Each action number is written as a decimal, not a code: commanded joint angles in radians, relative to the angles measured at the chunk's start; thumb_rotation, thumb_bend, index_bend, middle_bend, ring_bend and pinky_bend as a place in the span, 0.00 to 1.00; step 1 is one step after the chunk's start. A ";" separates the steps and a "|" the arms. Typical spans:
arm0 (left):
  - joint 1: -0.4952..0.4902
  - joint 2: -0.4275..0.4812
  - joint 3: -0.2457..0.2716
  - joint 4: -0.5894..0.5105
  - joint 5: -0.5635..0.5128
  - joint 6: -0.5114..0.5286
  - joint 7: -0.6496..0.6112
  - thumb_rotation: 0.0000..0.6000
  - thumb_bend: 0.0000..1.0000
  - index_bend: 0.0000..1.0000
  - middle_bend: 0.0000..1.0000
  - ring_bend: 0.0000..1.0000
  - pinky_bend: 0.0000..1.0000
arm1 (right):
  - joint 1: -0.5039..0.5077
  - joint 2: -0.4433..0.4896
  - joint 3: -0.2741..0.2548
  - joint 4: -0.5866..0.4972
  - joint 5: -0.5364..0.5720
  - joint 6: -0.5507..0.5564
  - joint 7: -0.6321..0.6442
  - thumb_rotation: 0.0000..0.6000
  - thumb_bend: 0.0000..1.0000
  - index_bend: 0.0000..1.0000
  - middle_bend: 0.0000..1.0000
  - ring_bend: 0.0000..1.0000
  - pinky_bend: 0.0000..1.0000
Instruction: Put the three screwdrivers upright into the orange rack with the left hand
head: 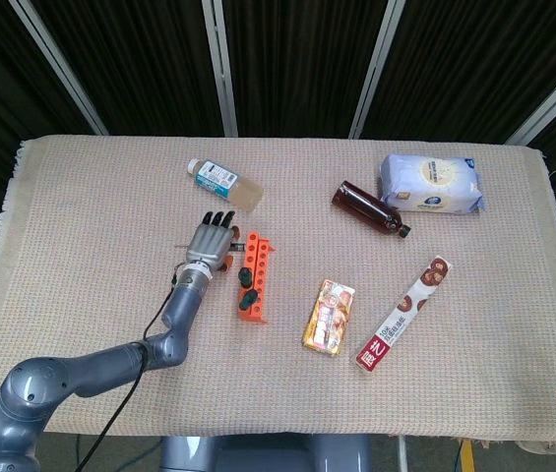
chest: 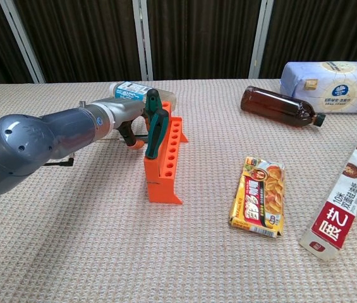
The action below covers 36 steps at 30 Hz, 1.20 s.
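— What covers the tabletop (head: 81, 216)?
— A beige woven cloth. On it sit an orange rack (head: 253, 277), a clear bottle (head: 223, 184), a brown bottle (head: 370, 209) and a tissue pack (head: 431, 184).
— Anything nearer the front?
— A box of curry roux and a long box of baking paper, both lying flat.

A beige woven cloth (head: 91, 187) covered the long table (head: 258, 447), its frayed edge showing along the sides. Behind it hung dark pleated curtains (head: 297, 59), crossed by slanting pale metal poles (head: 220, 64). The light was even and soft.
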 commanded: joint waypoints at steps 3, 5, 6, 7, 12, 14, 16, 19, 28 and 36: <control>0.005 -0.027 0.008 0.025 0.043 0.032 -0.003 1.00 0.38 0.35 0.00 0.00 0.00 | -0.001 0.000 0.000 0.002 0.001 0.001 0.003 1.00 0.00 0.10 0.00 0.00 0.00; 0.009 -0.033 0.005 0.029 0.051 0.031 -0.008 1.00 0.37 0.37 0.00 0.00 0.00 | -0.001 -0.001 0.000 0.003 -0.002 0.001 0.005 1.00 0.00 0.10 0.00 0.00 0.00; 0.012 -0.034 0.004 0.030 0.054 0.030 -0.008 1.00 0.36 0.38 0.00 0.00 0.00 | -0.001 -0.001 0.000 0.005 -0.001 0.001 0.006 1.00 0.00 0.10 0.00 0.00 0.00; 0.013 -0.035 0.005 0.031 0.057 0.031 -0.006 1.00 0.36 0.38 0.00 0.00 0.00 | -0.001 -0.001 0.001 0.005 -0.001 0.001 0.007 1.00 0.00 0.10 0.00 0.00 0.00; 0.022 -0.042 0.010 0.042 0.075 0.039 0.002 1.00 0.34 0.36 0.00 0.00 0.00 | -0.001 -0.001 0.000 0.009 -0.001 -0.002 0.011 1.00 0.00 0.10 0.00 0.00 0.00; 0.025 -0.043 0.006 0.043 0.076 0.036 0.000 1.00 0.32 0.37 0.00 0.00 0.00 | -0.001 -0.001 0.000 0.010 -0.002 -0.002 0.012 1.00 0.00 0.10 0.00 0.00 0.00; 0.028 -0.040 0.001 0.039 0.076 0.033 -0.003 1.00 0.32 0.38 0.00 0.00 0.00 | -0.002 -0.002 0.001 0.011 -0.001 -0.001 0.014 1.00 0.00 0.10 0.00 0.00 0.00; 0.038 -0.026 -0.006 0.015 0.084 0.032 -0.015 1.00 0.32 0.43 0.00 0.00 0.00 | -0.004 -0.002 0.001 0.014 0.001 0.000 0.017 1.00 0.00 0.10 0.00 0.00 0.00; 0.061 0.023 0.007 -0.054 0.092 0.029 -0.008 1.00 0.32 0.43 0.00 0.00 0.00 | -0.001 -0.004 0.002 0.017 -0.002 -0.002 0.020 1.00 0.00 0.10 0.00 0.00 0.00; 0.054 0.006 0.044 -0.027 0.140 0.069 0.050 1.00 0.32 0.41 0.00 0.00 0.00 | -0.007 -0.003 0.002 0.018 -0.002 0.005 0.025 1.00 0.00 0.10 0.00 0.00 0.00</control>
